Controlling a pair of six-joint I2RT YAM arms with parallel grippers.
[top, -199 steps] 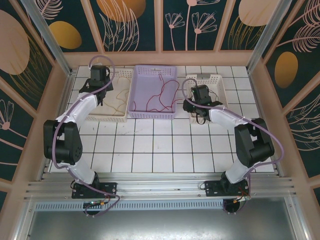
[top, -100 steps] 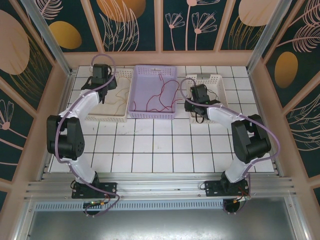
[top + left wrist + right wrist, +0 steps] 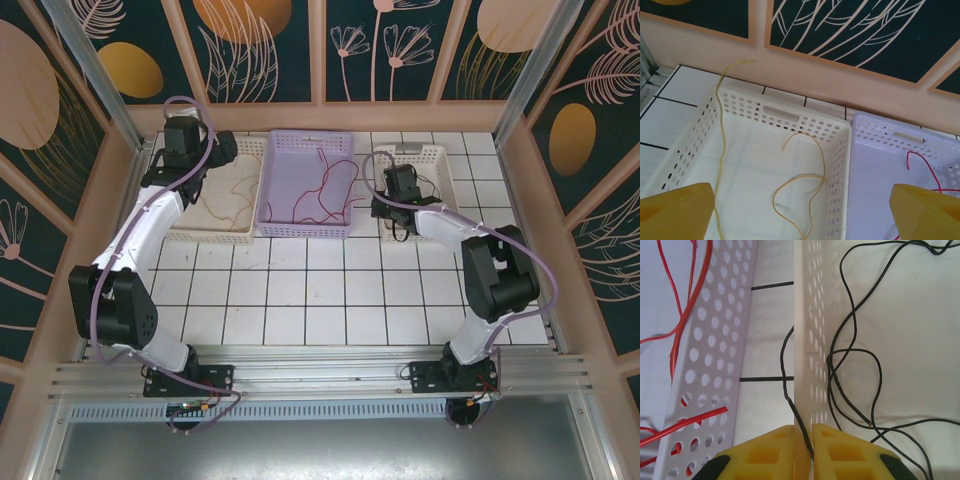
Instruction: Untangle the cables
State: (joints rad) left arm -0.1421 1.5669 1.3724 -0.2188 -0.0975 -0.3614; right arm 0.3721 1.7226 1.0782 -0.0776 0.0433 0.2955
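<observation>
A yellow cable (image 3: 820, 155) lies looped in the left white basket (image 3: 785, 111), one strand draped over its far-left rim. My left gripper (image 3: 800, 215) hangs above it, open and holding nothing; from above, the left gripper (image 3: 183, 150) is at the basket's far-left corner. A red cable (image 3: 320, 180) lies in the lilac basket (image 3: 305, 230). My right gripper (image 3: 804, 452) is shut on a black cable (image 3: 787, 390), pinching it against the left wall of the right white basket (image 3: 802, 315). The rest of the black cable (image 3: 855, 355) coils inside that basket.
The three baskets stand side by side along the back of the white tiled floor (image 3: 300, 300). A narrow strip of tile (image 3: 770, 330) separates the lilac basket (image 3: 720, 340) from the right one. Wooden walls (image 3: 330, 115) enclose the back and sides.
My left gripper opened wide and rose over its basket, leaving the yellow cable lying there. My right gripper closed and shifted slightly towards the back.
</observation>
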